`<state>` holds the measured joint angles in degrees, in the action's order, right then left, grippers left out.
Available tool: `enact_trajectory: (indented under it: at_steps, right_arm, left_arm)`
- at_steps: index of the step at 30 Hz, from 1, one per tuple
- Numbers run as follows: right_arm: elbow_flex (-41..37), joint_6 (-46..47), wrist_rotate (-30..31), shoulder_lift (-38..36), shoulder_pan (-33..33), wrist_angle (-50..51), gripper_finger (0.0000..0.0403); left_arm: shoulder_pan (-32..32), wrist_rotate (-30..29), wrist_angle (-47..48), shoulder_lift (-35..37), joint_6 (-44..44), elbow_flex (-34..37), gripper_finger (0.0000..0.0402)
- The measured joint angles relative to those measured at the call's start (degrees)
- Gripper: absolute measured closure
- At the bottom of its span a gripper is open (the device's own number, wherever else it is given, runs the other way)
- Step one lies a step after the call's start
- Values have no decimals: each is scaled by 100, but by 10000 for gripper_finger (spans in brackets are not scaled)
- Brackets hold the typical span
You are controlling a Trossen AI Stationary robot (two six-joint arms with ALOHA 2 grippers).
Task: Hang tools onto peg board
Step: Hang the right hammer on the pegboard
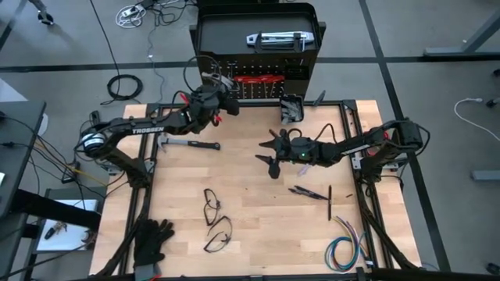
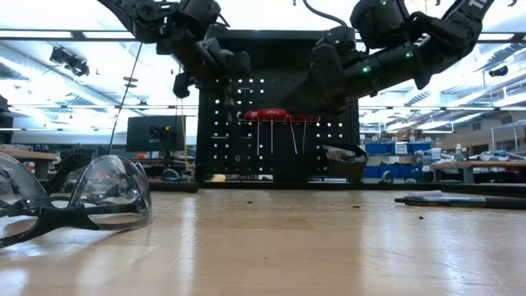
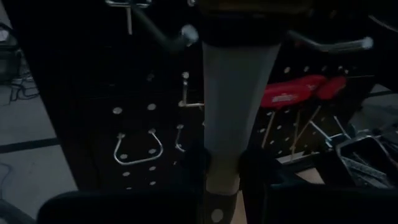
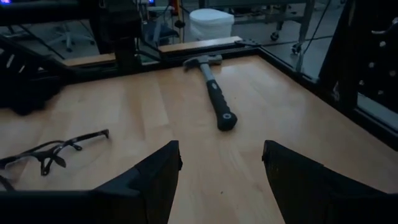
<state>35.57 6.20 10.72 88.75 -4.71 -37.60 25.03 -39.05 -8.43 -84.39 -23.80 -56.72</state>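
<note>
High view: the left gripper [image 1: 217,100] holds a tool at the peg board [image 1: 258,82], twelve o'clock on the table. Left wrist view: its fingers pinch a flat bar tool [image 3: 235,112], raised towards a hook [image 3: 138,148], probably for hanging. Right wrist view: the right gripper [image 4: 221,163], jaws spread and empty, faces a hammer [image 4: 211,81].

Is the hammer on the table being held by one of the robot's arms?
No. The hammer lies flat on the wooden table, and the right end effector hovers open, short of its handle, touching nothing.
</note>
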Motion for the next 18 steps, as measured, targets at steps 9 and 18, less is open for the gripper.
enact_trajectory:
  at_steps: [9, 18]
  right_arm:
    - [2, -24, -184, 2, -72, -90, 165]
    - [2, -22, -241, 2, -68, -100, 165]
  left_arm:
    - [110, -17, 471, -484, 233, -656, 358]
    - [233, -227, 700, -800, 221, -893, 358]
